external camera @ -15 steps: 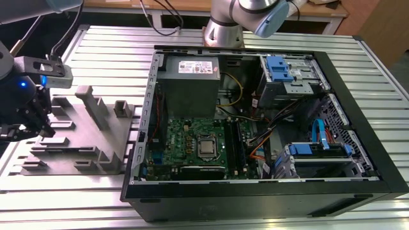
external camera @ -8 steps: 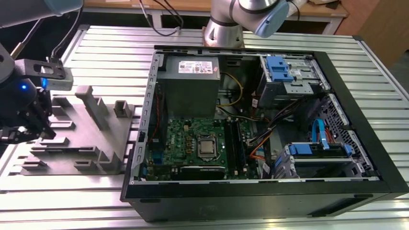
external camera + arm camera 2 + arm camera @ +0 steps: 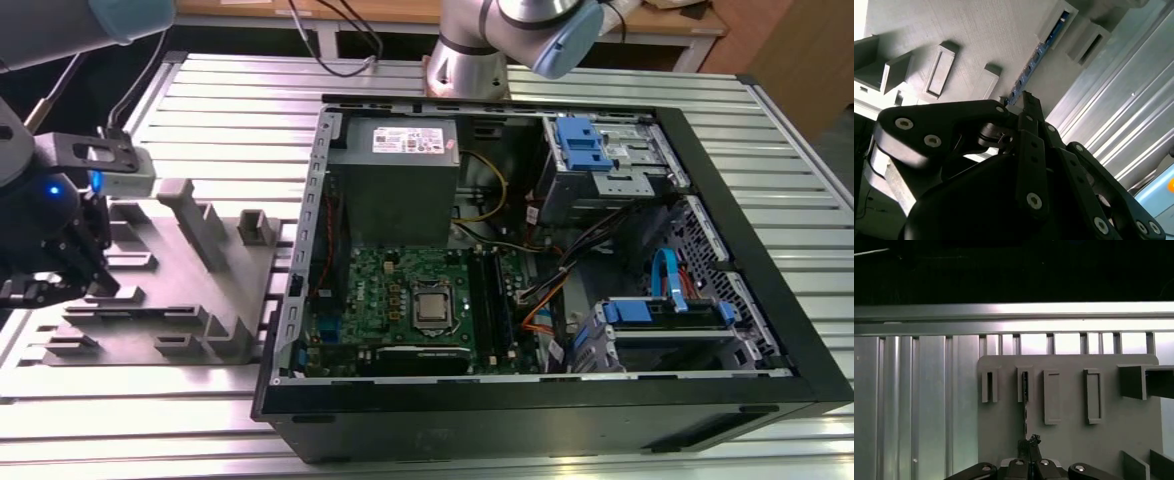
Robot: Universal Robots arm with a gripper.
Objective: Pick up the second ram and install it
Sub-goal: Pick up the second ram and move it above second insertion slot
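Note:
The second ram (image 3: pixel 1036 52) is a thin blue-green stick standing on edge in a slot of the grey holder rack (image 3: pixel 969 30). In the first wrist view the ram (image 3: pixel 1025 410) shows as a dark thin line running from its slot down to my fingertips. My gripper (image 3: pixel 1024 102) has its black fingers closed together on the near end of the stick, as the first wrist view also shows at the gripper (image 3: pixel 1030 441). In the exterior view the gripper (image 3: pixel 60 285) hangs over the rack (image 3: pixel 174 300) at the exterior view's left.
An open computer case (image 3: pixel 534 400) lies on the ribbed metal table (image 3: pixel 214 100), at the exterior view's right of the rack. Inside are the green motherboard (image 3: pixel 400 300), its black memory slots (image 3: pixel 489 300), a power supply (image 3: pixel 394 180), cables and blue drive brackets (image 3: pixel 581 145).

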